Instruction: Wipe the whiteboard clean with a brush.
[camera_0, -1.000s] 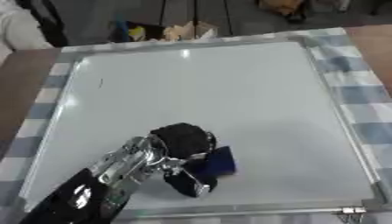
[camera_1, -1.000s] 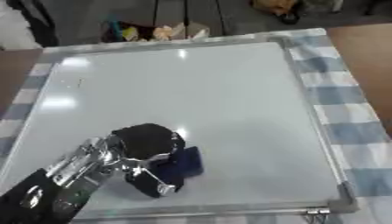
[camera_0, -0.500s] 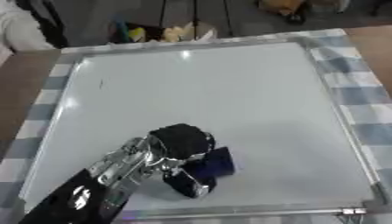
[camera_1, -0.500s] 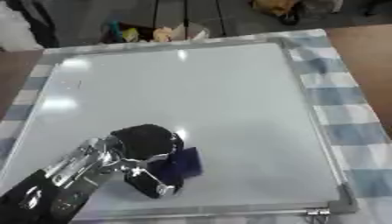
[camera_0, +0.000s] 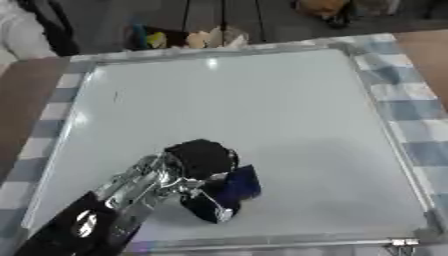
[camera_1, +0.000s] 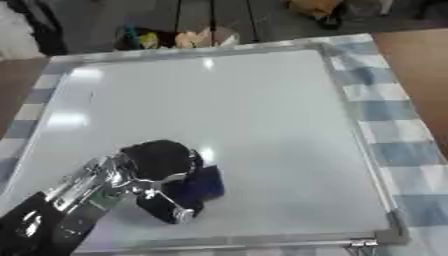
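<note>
Wiping low on the board, one mark left far up-left

Left hand (camera_0: 199, 172) curled round the dark blue brush (camera_0: 238, 184), pressed to the whiteboard (camera_0: 262, 100) near its lower edge. Only visible stroke, a small dark mark (camera_0: 115, 96), lies up and left of the hand, well apart. Right hand unseen. No readable writing or labels.

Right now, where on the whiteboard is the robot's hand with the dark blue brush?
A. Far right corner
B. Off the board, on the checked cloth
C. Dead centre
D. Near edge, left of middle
D: the left hand holds the brush on the whiteboard near its front edge.
</note>
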